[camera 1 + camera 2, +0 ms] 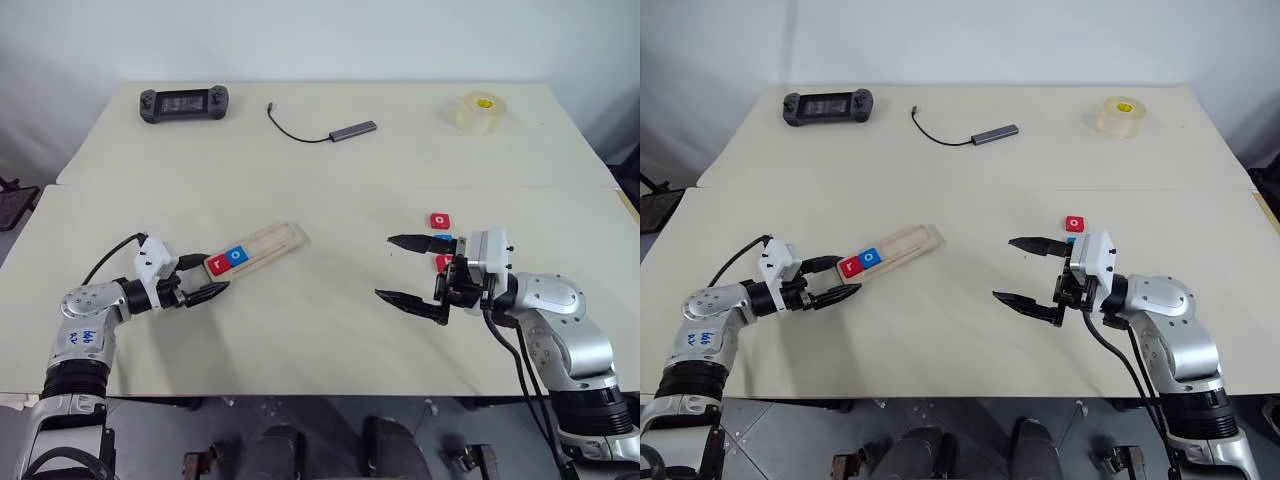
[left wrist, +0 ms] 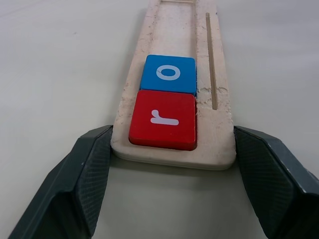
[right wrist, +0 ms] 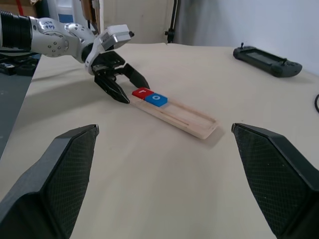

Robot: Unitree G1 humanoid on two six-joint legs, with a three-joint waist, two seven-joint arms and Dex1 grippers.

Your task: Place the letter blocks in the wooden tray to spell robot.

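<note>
My left gripper jaws closed, gripping the tray end; red r block and blue o block seated. Right gripper jaws released, empty.

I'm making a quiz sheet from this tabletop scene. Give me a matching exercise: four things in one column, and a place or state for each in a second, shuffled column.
Things:
1. red r block
2. blue o block
3. game controller
4. roll of tape

Places or states:
A. far right of the table
B. at the very end of the wooden tray, between the left gripper's closed fingers
C. far left of the table
D. second in the tray

Pairs: 1-B, 2-D, 3-C, 4-A
</note>
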